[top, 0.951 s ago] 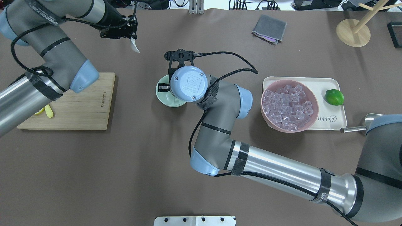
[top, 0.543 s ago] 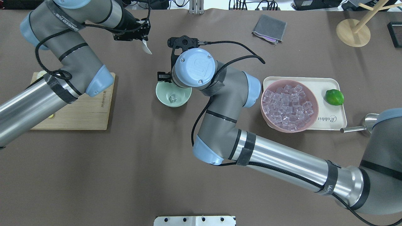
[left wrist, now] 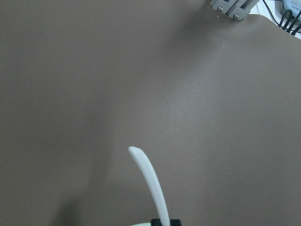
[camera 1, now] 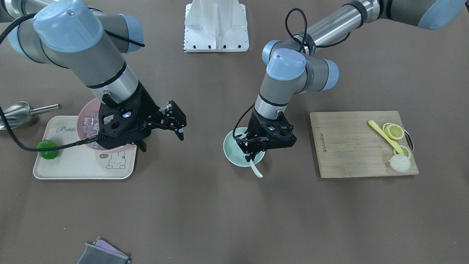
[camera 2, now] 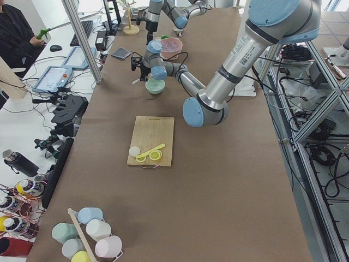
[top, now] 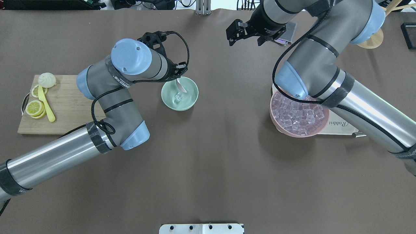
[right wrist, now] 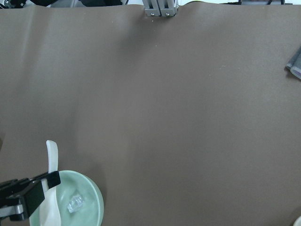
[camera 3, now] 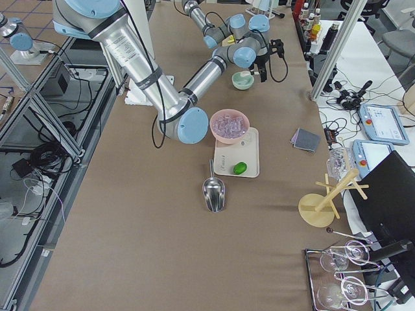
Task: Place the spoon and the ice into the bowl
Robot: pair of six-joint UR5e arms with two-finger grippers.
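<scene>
Clamped in the left gripper (camera 1: 250, 154): the white soup spoon (top: 179, 85), oval end tilted down inside the mint-green bowl (top: 192, 97) at mid-desk, handle jutting past the rim toward the operators' edge. One clear ice cube (top: 177, 96) on the bowl's floor, just beside the spoon. Right gripper (top: 245, 39) spread open and empty, above the desk near that same edge, well apart from the pink bowl (top: 274, 120) heaped with ice cubes (top: 297, 112) on a tray (top: 341, 128) toward the right edge.

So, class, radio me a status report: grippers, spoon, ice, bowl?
Left gripper shut on spoon, scoop end down in green bowl. Right gripper open, empty, away from bowl. One ice cube in bowl. Nothing blocking.
</scene>
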